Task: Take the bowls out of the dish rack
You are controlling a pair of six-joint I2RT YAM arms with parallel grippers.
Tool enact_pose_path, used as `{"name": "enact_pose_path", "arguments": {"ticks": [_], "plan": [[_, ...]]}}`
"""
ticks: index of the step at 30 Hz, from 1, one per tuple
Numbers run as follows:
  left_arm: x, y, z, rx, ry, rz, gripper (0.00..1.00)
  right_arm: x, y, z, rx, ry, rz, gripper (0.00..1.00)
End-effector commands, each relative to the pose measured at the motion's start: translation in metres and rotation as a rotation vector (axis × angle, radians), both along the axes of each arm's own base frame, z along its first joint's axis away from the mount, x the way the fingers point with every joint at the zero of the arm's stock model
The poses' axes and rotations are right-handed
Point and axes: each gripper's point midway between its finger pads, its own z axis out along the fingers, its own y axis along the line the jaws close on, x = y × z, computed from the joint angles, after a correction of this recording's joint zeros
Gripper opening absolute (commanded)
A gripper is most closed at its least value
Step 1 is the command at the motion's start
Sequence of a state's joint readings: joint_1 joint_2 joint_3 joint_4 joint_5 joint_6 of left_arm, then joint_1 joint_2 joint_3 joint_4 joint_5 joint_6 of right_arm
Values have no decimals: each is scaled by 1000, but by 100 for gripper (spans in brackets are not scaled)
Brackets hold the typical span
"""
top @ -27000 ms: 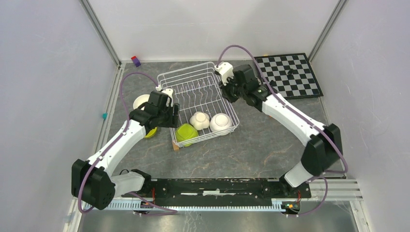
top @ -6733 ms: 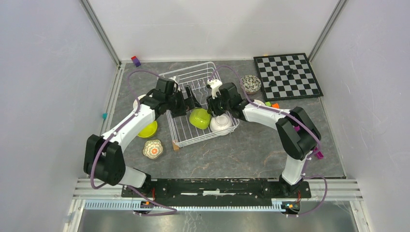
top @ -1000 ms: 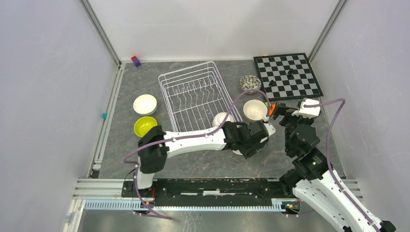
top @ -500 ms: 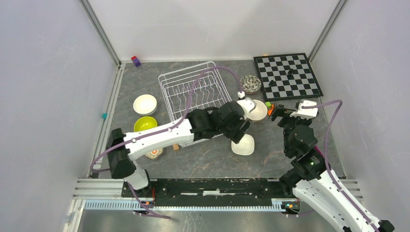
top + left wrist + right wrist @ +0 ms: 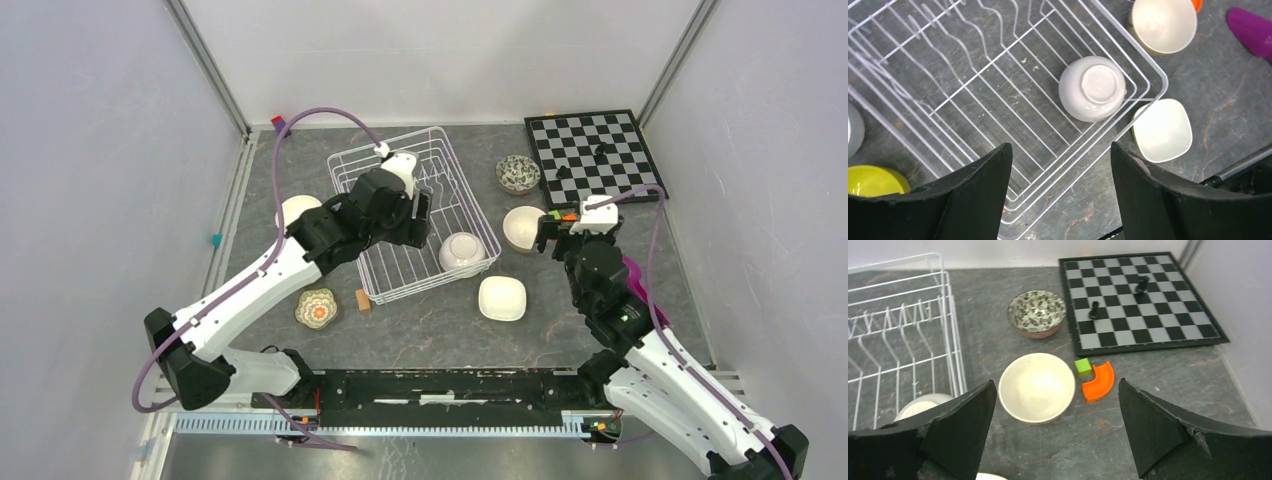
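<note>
My left gripper (image 5: 1060, 150), fingers spread and empty, hangs over the dish rack (image 5: 973, 100), its one remaining white bowl (image 5: 1092, 88) upturned just ahead in the near-right corner, closer to it than my right gripper (image 5: 1058, 387), likewise spread, empty.

A black-and-white chessboard (image 5: 1143, 300) is set at the far right of the grey marbled tabletop (image 5: 560, 310). Two dark chess pieces (image 5: 1142, 284) are stood on it. A green cube (image 5: 1082, 367) and an orange curved block (image 5: 1099, 381) are laid just beside each other near the board. A purple block (image 5: 283, 128) is seen in the far left corner, and a small brown block (image 5: 362, 300) mid-table.
</note>
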State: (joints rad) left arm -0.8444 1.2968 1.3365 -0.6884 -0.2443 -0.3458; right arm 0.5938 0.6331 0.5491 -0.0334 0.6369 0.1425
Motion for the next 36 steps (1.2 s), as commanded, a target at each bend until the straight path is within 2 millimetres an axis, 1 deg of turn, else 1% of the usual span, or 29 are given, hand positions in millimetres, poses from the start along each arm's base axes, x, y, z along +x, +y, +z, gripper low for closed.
{"name": "enact_pose_path", "arguments": {"ticks": [1,3,5,7,8,10,11,13,15,18,21,23,27,31,33,36], "plan": [[5,20,0,-45,6,132,80,8,40,8,32,-27,190,98],[8,23,-3,-56,12,150,82,10,66,-2,8,18,315,98],[9,20,-9,-63,31,140,82,10,93,-11,-13,71,451,98],[10,17,-14,-67,49,132,82,11,117,-14,-19,124,564,96],[12,15,-17,-69,58,130,82,12,129,-20,-21,159,614,93],[14,14,-21,-71,74,132,82,11,146,-31,-37,239,698,84],[15,13,-23,-73,81,134,82,13,153,-32,-42,262,723,81],[18,14,-27,-72,92,146,82,17,163,-41,-49,326,753,73],[21,19,-30,-72,98,167,81,22,172,-44,-53,362,779,67],[24,29,-32,-75,104,207,81,26,183,-50,-57,397,809,65],[26,42,-35,-75,102,244,81,29,191,-64,-100,461,817,61],[27,50,-33,-80,95,264,81,30,194,-74,-150,497,808,56],[26,57,-31,-97,87,279,81,31,199,-93,-253,562,765,44],[24,61,-34,-99,94,281,81,34,193,-106,-311,593,703,32],[23,63,-37,-96,98,284,81,36,189,-111,-331,599,674,23],[23,66,-40,-90,102,289,81,38,183,-115,-364,607,629,21]]}}
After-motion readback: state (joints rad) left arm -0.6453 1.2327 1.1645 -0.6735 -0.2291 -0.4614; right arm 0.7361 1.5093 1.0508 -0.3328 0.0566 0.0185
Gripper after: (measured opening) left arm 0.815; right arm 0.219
